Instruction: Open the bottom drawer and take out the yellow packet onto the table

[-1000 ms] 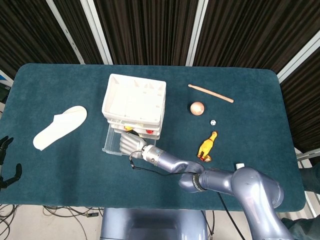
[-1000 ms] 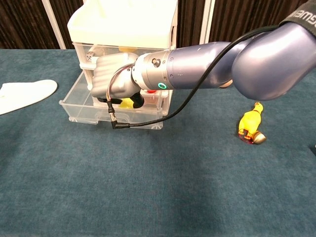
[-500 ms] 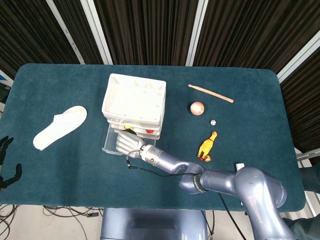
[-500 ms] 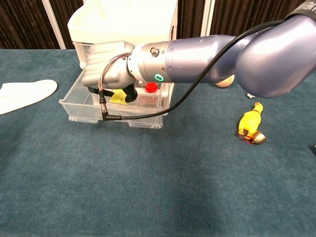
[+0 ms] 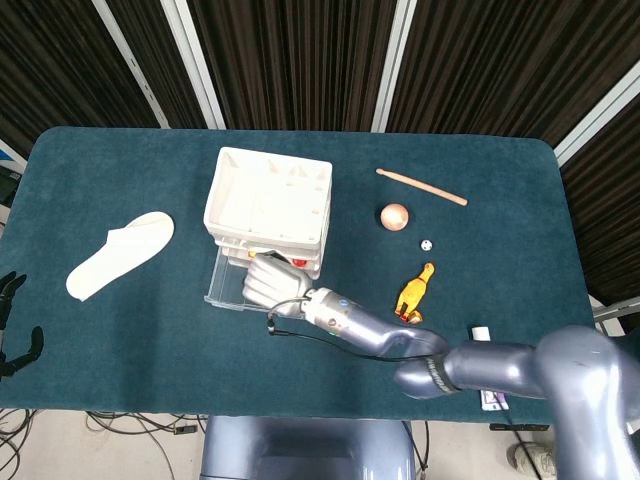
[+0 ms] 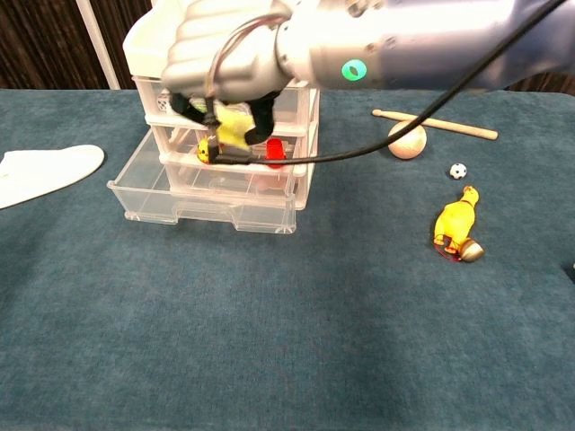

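Over the teal desk [image 6: 296,341], clear of the drawer unit [image 6: 225,54] before any swing outward; bottom drawer [image 6: 202,202] open, free to snag; right hand [image 6: 229,49] closed round the yellow packet [image 6: 232,126], held above that drawer; keep the grip firm, lower onto bare cloth; left hand [image 5: 12,335] idle at the desk edge, fingers apart, holding nothing

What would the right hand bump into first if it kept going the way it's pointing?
Probably the drawer unit. The right hand holds the yellow packet above the open bottom drawer and points toward the unit's front. Depth is hard to judge, so how close it is can't be told.
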`<state>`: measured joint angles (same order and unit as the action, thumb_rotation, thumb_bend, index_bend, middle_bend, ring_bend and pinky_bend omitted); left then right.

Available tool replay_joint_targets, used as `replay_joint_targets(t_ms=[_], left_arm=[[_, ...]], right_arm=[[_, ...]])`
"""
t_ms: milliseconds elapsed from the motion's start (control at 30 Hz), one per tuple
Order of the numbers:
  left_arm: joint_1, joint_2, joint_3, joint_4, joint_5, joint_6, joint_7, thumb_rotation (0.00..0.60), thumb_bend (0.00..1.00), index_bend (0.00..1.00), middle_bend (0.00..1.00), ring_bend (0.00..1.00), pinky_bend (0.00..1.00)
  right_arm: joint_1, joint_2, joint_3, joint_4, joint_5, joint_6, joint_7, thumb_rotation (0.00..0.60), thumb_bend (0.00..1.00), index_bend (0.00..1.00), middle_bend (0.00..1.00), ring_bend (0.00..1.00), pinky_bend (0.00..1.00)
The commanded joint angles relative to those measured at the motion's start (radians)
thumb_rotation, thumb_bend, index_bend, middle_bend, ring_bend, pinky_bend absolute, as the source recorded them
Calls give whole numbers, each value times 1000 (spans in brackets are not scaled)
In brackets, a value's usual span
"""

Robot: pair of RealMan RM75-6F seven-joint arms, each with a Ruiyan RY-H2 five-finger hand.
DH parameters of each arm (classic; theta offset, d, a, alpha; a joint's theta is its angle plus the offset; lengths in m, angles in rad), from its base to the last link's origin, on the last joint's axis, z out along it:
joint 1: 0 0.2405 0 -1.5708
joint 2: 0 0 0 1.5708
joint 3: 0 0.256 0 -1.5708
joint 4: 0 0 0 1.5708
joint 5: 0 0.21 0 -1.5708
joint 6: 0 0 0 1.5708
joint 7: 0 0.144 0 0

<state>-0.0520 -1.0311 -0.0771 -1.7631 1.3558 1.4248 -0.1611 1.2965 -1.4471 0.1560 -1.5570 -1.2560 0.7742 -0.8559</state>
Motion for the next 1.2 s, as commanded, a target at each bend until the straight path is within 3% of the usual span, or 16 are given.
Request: replay_joint_targets(t_ms=[33,233,400,600,1000,1100,1200], left_arm=[[0,-1,0,-1,0,1,2,600,514,30,0,0,0],[1,-3,0,-1,2,3,6,600,514,30,0,0,0],[1,-3,1,-2,5,6,8,600,514,30,0,0,0],[2,-4,1,-2,7,10,8,600,514,30,0,0,0],[2,-3,1,-2,7,8,7,600,514,30,0,0,0],[2,-1,2,-2,7,6,6,600,514,30,0,0,0],[1,0,2,-3,6,4,5,600,514,30,0,0,0]], right_arm=[[-53,88,-23,-86,-3,46,-3,600,317,628,1000,1000,1000],[-127,170,-75,-149,-27,100,-2,600,316,628,1000,1000,1000],[-179,176,-123,-119,-13,99,14,600,316,628,1000,1000,1000],[-219,105,-168,-9,3,71,36,600,317,628,1000,1000,1000],[-240,-89,-173,222,-3,8,121,600,313,627,1000,1000,1000],[-243,-105,-170,240,0,-6,140,600,306,560,1000,1000,1000],[-245,-104,-164,239,7,-14,142,600,278,401,1000,1000,1000]])
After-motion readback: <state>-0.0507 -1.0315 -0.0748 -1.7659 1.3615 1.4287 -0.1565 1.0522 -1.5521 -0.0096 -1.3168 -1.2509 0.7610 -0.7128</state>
